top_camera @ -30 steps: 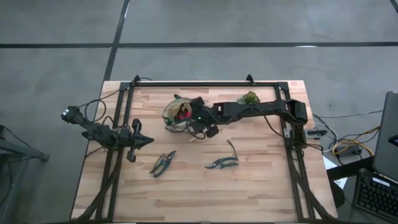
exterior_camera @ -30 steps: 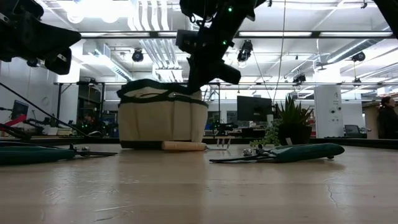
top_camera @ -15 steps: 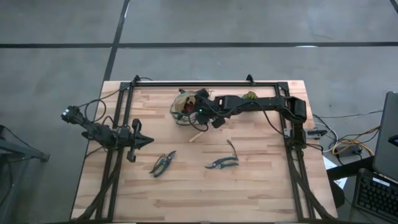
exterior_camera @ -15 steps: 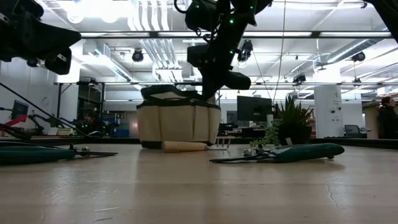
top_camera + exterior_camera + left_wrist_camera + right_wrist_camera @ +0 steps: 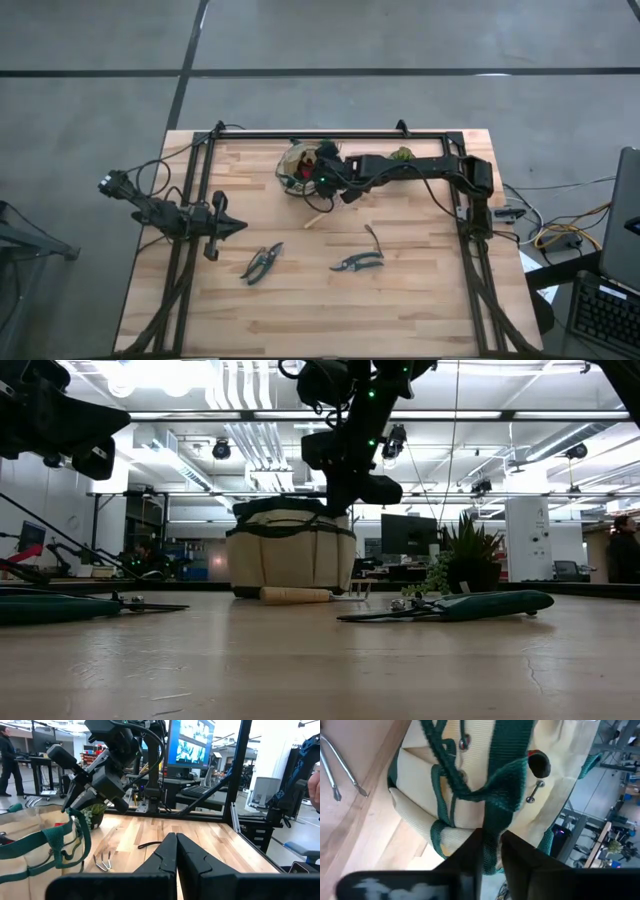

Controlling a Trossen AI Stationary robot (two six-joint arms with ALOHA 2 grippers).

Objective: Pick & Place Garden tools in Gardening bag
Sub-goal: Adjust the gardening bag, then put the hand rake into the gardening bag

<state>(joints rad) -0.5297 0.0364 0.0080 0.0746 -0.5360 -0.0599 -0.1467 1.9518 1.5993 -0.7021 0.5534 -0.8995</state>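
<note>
Wooden tabletop (image 5: 420,300) carries the bag (image 5: 290,555) at its far side, with rake (image 5: 300,595) just beside the bag and two shears (image 5: 262,262) (image 5: 357,263) lying well apart from it. Right gripper (image 5: 491,851) is letting go of the bag's green handle (image 5: 506,780) — repositioning, it appears, not yet picking. Left gripper (image 5: 176,851) waits closed, far from the bag. Next move calls for clearing the strap, then reaching for the rake.
</note>
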